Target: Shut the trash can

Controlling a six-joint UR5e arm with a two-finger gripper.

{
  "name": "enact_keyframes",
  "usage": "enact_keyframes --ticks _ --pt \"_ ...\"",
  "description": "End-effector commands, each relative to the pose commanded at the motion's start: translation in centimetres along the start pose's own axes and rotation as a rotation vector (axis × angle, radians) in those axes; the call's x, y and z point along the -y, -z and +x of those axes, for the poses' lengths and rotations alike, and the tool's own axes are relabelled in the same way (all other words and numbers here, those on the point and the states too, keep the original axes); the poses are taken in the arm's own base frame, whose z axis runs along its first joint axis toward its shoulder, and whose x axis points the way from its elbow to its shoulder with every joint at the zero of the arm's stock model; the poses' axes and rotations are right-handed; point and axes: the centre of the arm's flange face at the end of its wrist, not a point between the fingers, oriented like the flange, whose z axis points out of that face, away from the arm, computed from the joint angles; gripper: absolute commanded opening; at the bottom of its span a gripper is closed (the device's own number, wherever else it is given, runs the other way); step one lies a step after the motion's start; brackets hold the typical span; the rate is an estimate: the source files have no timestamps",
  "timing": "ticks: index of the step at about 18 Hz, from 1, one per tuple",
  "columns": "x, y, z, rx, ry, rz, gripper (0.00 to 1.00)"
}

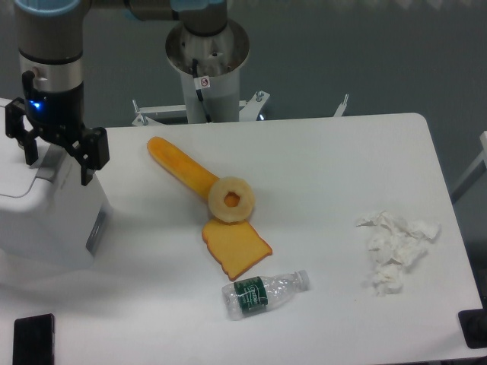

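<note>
The trash can (53, 228) is a large white box at the table's left edge, partly cut off by the frame. Its white lid (15, 182) lies low across the top, with a grey strip (50, 163) at its right edge and a small grey panel (95, 228) on the right side. My gripper (59, 158) hangs straight above the can's back right corner, over the grey strip. It is open, its two black fingers (91, 152) spread wide with nothing between them. Whether the fingers touch the can I cannot tell.
On the table lie a long orange piece (179, 169), a pale ring (231, 199), a toast-like slice (236, 249), a small plastic bottle (266, 292) and crumpled tissue (396, 247). A black object (33, 340) sits front left. The robot's base (208, 61) stands behind the table.
</note>
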Motion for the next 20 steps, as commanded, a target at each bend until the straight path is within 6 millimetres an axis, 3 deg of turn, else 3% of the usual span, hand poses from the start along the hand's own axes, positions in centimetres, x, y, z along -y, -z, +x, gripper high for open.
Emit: enact_keyframes --ticks 2,5,8,12,16,20 --pt "0.1 2.0 -1.5 0.024 0.013 0.03 1.0" --pt "-0.6 3.8 -7.1 0.078 0.086 0.053 1.0" --pt "-3.3 4.8 -16.3 0.157 0.17 0.033 1.0" --pt "-8.9 6.2 -27.7 0.234 0.236 -0.005 1.0" --pt "-14.3 3.2 -37.4 0.232 0.349 -0.081 1.0" --pt "-18.0 -0.4 -42.5 0.201 0.107 -0.212 1.0"
